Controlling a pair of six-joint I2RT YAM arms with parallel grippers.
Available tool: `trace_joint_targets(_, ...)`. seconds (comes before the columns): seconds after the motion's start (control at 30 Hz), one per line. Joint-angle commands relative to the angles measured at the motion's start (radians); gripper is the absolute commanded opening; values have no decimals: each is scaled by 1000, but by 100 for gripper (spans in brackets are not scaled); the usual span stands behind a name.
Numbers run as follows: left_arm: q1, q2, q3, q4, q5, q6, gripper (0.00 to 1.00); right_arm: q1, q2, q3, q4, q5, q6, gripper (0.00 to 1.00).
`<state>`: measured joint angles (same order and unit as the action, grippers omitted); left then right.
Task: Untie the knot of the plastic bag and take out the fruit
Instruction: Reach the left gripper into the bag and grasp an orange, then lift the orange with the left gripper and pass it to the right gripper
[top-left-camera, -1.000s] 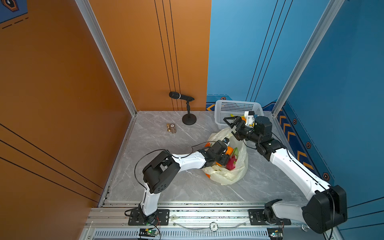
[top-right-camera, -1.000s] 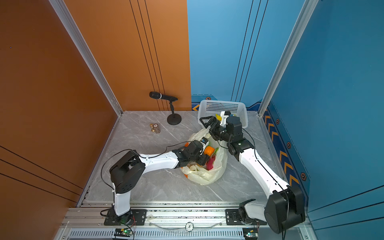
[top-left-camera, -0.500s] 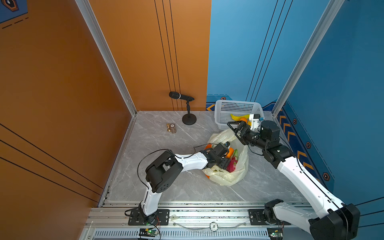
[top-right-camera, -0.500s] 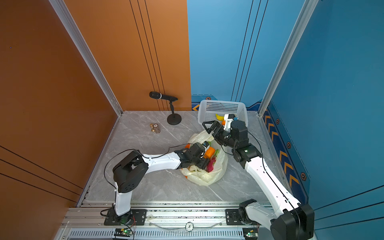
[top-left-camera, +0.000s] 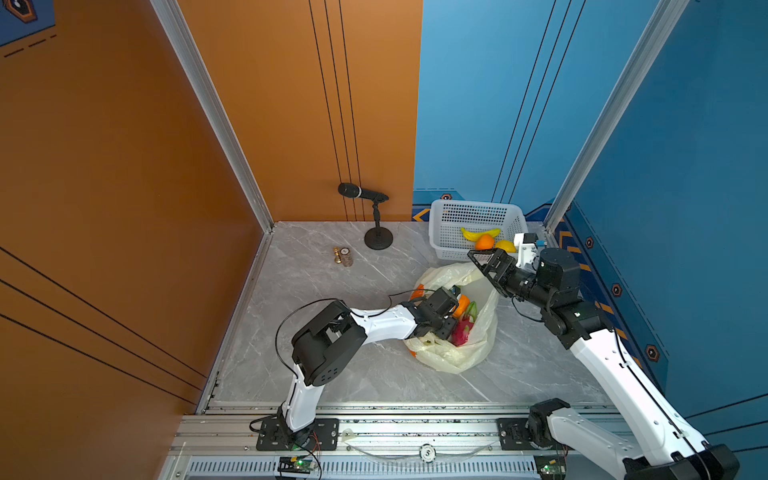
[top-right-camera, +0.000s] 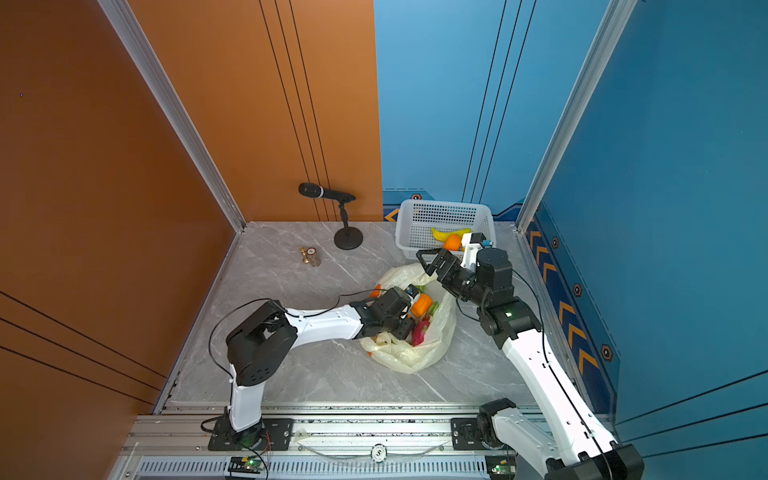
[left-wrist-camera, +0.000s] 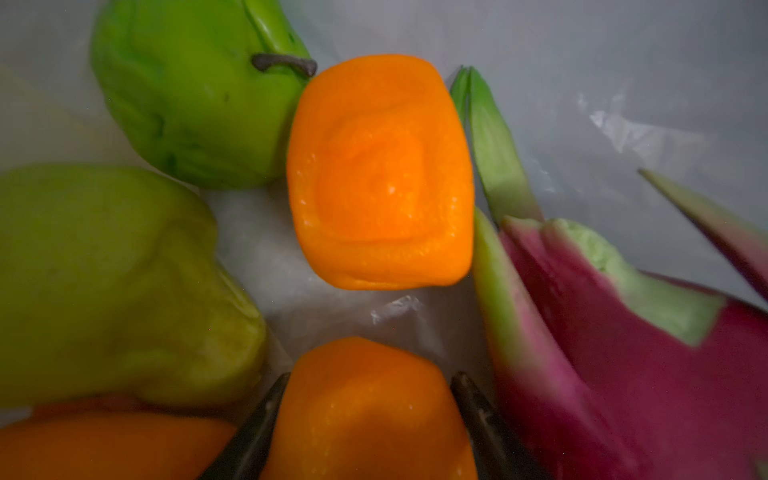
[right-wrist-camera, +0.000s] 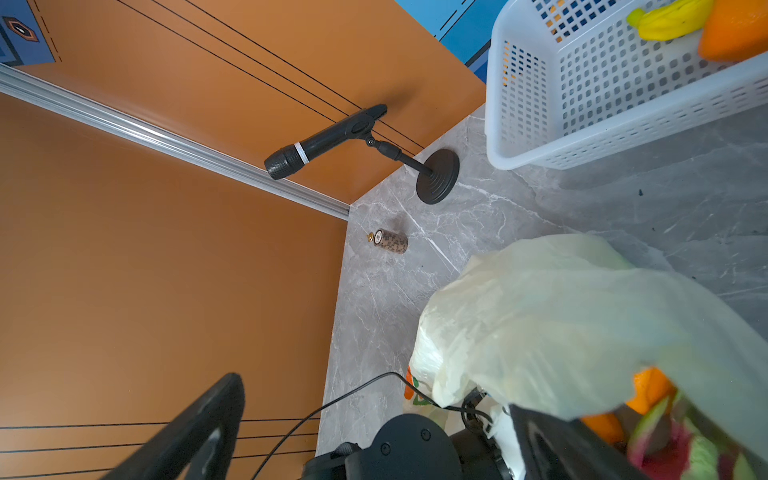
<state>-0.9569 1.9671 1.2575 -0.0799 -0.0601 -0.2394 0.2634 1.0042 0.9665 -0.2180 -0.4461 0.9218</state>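
The pale-yellow plastic bag lies on the marble floor with its mouth open; the knot is out of view. My left gripper reaches inside it. In the left wrist view the left gripper is shut on an orange, one dark finger on each side. Beyond lie a second orange, two green fruits and the pink dragon fruit. My right gripper hangs wide open over the bag's far rim, and plastic drapes over one finger.
A white perforated basket at the back right holds a banana, an orange and a lemon. A microphone on its stand and a small patterned cylinder stand at the back. Walls close in on three sides.
The right arm has drawn back to the right, its gripper staying open near the bag's rim. The left gripper's jaws have narrowed onto the orange inside the bag.
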Motion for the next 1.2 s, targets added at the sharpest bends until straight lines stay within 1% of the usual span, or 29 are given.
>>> trace_joint_targets(0.0,-28,-96,-32,11,55,24,48,-5,11,-32,-22,-41,1,100)
trace_joint_targets(0.07,-41,-143,-58,48,61,43,47,-6,9,-31,-54,-57,-23,100)
trace_joint_targets(0.23,-62,-231,-121,134,87,84,46,-8,-25,-26,-123,-8,-76,100)
trace_joint_targets(0.43,-78,-319,-184,242,121,167,45,-27,-42,3,-193,-1,-119,99)
trace_joint_targets(0.63,-79,-408,-272,438,152,251,44,-75,-89,11,-233,-117,-182,99)
trace_joint_targets(0.8,-77,-457,-291,563,167,343,43,-120,-152,11,-268,-197,-217,99)
trace_joint_targets(1.0,-75,-500,-286,660,197,428,43,-135,-209,11,-308,-267,-278,98)
trace_joint_targets(1.17,-77,-511,-255,664,228,486,43,-125,-214,17,-298,-353,-310,97)
